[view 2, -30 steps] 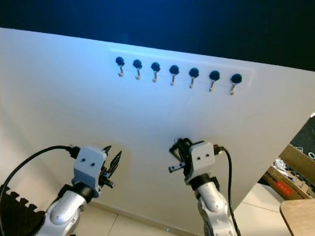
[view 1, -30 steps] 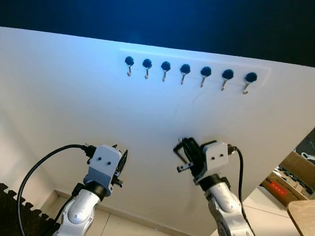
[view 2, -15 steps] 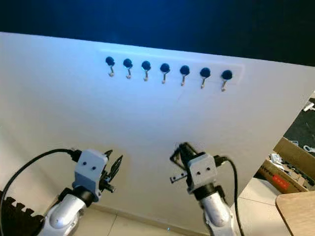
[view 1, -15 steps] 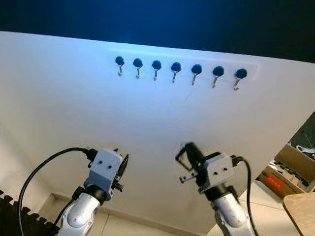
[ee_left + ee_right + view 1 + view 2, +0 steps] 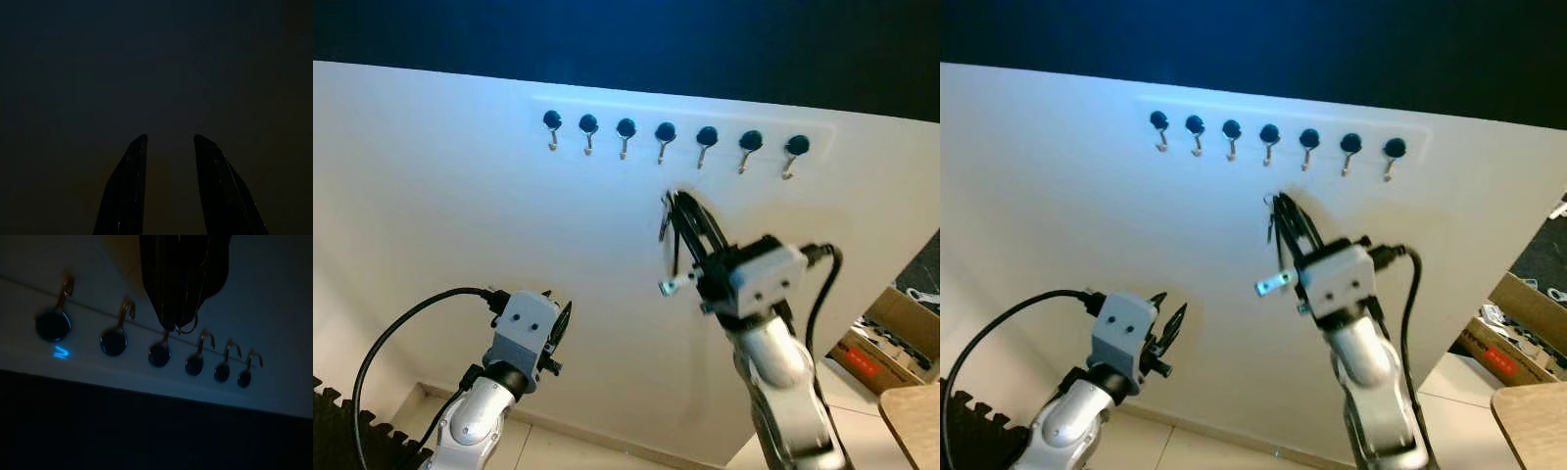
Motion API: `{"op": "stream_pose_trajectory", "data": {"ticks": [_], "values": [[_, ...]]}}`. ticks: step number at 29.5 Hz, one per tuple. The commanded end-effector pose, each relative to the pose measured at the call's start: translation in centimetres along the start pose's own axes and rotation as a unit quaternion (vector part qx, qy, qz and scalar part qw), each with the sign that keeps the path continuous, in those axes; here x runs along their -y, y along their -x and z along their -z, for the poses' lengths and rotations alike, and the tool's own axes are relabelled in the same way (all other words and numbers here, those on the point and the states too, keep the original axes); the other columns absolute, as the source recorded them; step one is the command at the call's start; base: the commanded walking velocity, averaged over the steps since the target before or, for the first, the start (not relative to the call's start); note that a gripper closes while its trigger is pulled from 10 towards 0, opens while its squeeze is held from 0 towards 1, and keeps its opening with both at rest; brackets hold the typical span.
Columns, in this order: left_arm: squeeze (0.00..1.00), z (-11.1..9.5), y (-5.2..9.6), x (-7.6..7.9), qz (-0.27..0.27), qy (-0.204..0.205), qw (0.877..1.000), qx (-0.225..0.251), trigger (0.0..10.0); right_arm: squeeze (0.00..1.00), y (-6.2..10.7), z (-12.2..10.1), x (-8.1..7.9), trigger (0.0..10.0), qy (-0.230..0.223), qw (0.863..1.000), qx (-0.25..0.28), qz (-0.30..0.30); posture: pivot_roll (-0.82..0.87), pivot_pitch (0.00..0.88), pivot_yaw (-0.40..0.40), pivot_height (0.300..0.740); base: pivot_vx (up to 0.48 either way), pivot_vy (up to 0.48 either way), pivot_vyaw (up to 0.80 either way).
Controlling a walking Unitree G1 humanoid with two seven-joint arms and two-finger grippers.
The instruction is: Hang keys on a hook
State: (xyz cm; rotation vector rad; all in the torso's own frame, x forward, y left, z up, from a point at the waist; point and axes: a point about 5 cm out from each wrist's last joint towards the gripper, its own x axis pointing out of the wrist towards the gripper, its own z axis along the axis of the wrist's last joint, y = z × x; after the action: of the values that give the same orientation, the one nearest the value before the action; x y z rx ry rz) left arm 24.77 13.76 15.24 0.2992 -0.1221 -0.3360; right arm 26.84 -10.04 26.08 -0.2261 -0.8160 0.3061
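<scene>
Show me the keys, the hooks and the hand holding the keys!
keys (image 5: 669,286), left eye view, dangling key blade.
hooks (image 5: 666,131), left eye view, middle hook's knob.
right hand (image 5: 683,217), left eye view, between fingertips.

— What is seen of the arms?

— Two silver, rounded forearms are seen, each ended by a pale grey boxy wrist block marked with small dark screw holes.

— And the cabling?

— A thick black cable is looped from each wrist block.

— The claws?

— The left claw and right claw are each formed of two long, tapering black fingers.
</scene>
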Motion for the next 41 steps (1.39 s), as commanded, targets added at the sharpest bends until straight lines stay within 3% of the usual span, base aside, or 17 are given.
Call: {"op": "stream_pose_trajectory", "data": {"ticks": [1, 9, 16, 31, 41], "values": [[0.0, 0.5, 0.0, 0.2, 0.001, 0.004, 1.0, -0.013, 10.0, 0.0, -0.1, 0.8, 0.2, 10.0, -0.018, 0.999, -0.027, 0.021, 0.14, 0.121, 0.008, 0.74, 0.0, 0.0, 0.0], [0.0, 0.6, 0.0, 0.2, -0.001, 0.004, 1.0, -0.013, 10.0, 0.0, -0.6, 0.8, 1.1, 10.0, -0.02, 0.998, -0.036, 0.05, 0.14, 0.115, 0.007, 0.74, 0.0, 0.0, 0.0], [0.0, 0.6, -0.1, 0.2, -0.001, 0.003, 1.0, -0.012, 10.0, 0.0, -0.7, 1.0, 2.1, 10.0, -0.066, 0.993, -0.044, 0.089, 0.14, 0.11, 0.006, 0.74, 0.0, 0.0, 0.0], [0.0, 0.7, -0.1, 0.2, 0.0, 0.004, 1.0, -0.015, 10.0, 0.0, -1.0, -0.2, 1.5, 10.0, -0.084, 0.995, -0.022, 0.051, 0.13, 0.115, 0.008, 0.74, 0.0, 0.0, 0.0], [0.0, 0.7, 0.0, 0.3, -0.002, 0.004, 1.0, -0.016, 10.0, 0.0, -1.6, -0.5, 2.1, 10.0, -0.09, 0.993, -0.016, 0.072, 0.14, 0.115, 0.006, 0.74, 0.0, 0.0, 0.0]]}}
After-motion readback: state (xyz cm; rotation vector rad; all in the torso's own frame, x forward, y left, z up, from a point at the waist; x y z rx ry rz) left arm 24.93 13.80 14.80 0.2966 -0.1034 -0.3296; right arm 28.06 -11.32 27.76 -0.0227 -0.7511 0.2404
